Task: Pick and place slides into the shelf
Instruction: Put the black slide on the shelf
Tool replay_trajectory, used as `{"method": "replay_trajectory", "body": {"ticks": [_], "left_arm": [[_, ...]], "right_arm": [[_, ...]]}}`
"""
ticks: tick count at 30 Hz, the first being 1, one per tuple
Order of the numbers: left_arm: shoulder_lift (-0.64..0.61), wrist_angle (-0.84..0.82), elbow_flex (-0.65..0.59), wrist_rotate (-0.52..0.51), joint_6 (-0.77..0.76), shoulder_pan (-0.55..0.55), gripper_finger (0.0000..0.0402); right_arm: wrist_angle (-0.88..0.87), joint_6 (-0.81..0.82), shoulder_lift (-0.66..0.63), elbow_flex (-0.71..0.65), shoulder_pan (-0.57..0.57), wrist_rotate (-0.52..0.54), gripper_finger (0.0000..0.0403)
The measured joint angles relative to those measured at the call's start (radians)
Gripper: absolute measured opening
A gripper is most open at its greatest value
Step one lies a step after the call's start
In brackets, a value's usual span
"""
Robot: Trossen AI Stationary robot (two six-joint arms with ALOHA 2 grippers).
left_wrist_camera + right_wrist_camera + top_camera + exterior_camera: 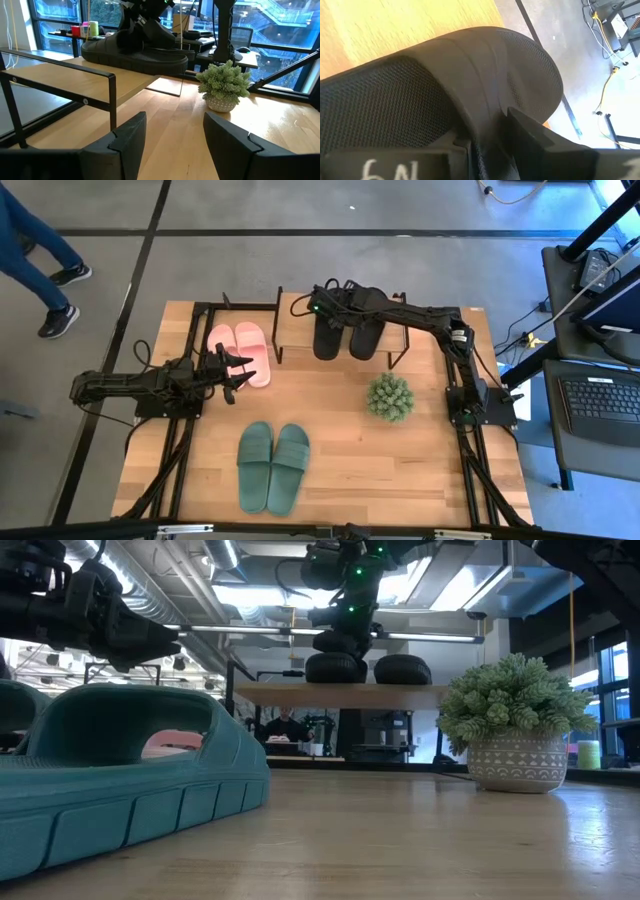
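right pincer [322, 308] grasping black slide [327, 330] on shelf [296, 330]; left pincer [238, 372] released; white handwriting on right pincer.

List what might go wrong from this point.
1. The right gripper is clamped on a black slide atop the shelf; releasing near the edge could tip it off.
2. The open left gripper hangs beside the pink slides and may nudge them.

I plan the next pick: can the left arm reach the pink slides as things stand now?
Probably yes. The left gripper is open and empty beside the pink slides, with nothing between them. The right gripper is busy with the black slides on the shelf.
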Motion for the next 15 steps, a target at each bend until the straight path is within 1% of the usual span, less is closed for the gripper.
{"method": "replay_trajectory", "body": {"ticks": [9,12,15], "left_arm": [[0.000,0.000,0.000,0.000,0.000,0.000,0.0191],[0.000,0.000,0.000,0.000,0.000,0.000,0.0191],[0.000,0.000,0.000,0.000,0.000,0.000,0.0191]], "right_arm": [[0.002,0.003,0.000,0.000,0.000,-0.003,0.0103],[0.006,0.002,0.000,0.000,0.000,-0.005,0.0127],[0.011,0.006,0.000,-0.001,0.001,-0.008,0.0167]]}}
